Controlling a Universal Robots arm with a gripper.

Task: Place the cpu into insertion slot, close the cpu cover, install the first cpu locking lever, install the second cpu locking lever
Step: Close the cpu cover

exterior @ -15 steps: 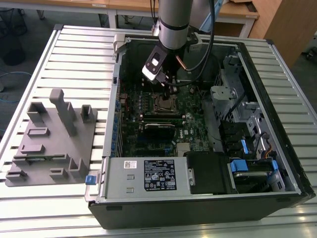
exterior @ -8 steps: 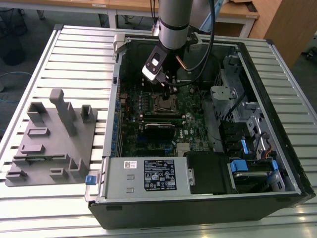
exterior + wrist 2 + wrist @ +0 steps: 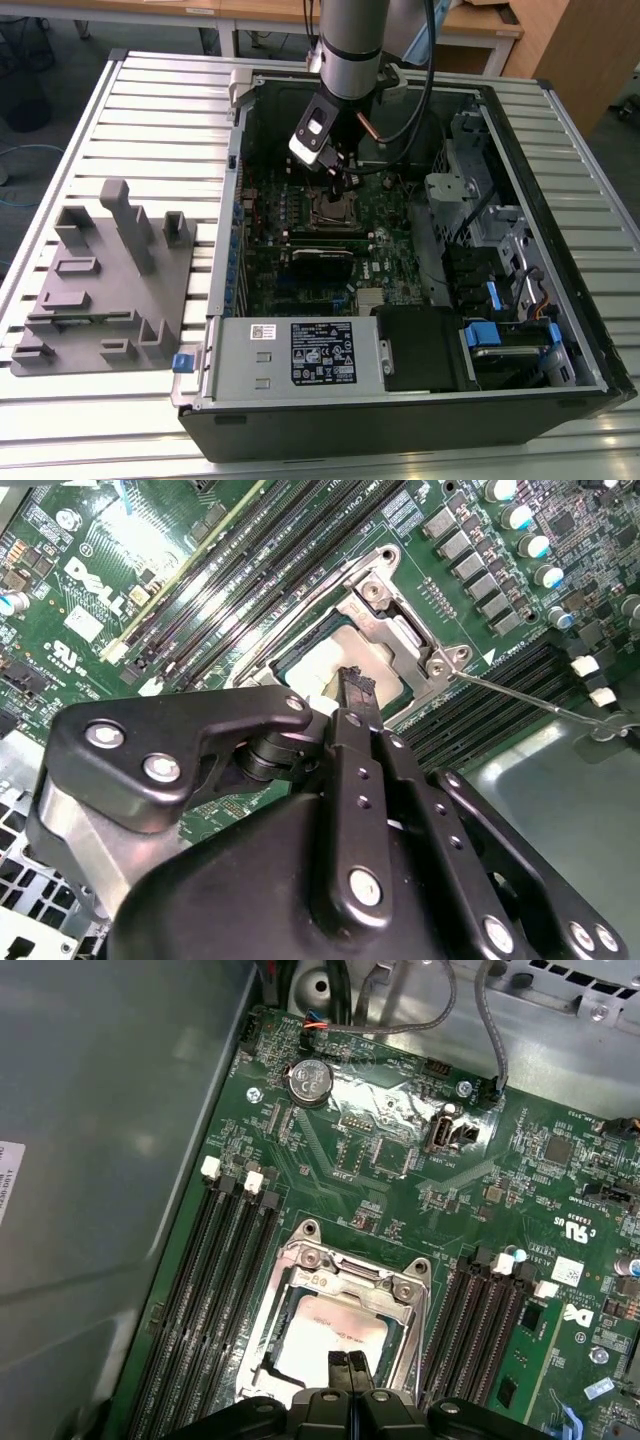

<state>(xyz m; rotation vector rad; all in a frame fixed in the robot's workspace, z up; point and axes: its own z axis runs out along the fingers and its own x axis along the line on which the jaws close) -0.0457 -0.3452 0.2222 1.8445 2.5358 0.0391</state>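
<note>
Green board (image 3: 322, 1188), cpu (image 3: 335, 1332) beneath pincer (image 3: 349, 1360)

An open computer case (image 3: 400, 432) lies on the slatted metal worktop (image 3: 150, 110), a grey fixture block (image 3: 100, 290) beside it on the exterior view's left. Inside the case sit a silver power supply box (image 3: 290, 355), long black memory slots (image 3: 225, 1260) and a coin battery (image 3: 309, 1081).

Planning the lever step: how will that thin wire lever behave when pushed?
The locking lever looks like a thin, smooth metal rod, so it probably flexes springily and may slip sideways. One end meets the cpu cover, so it likely pivots, not slides.
</note>
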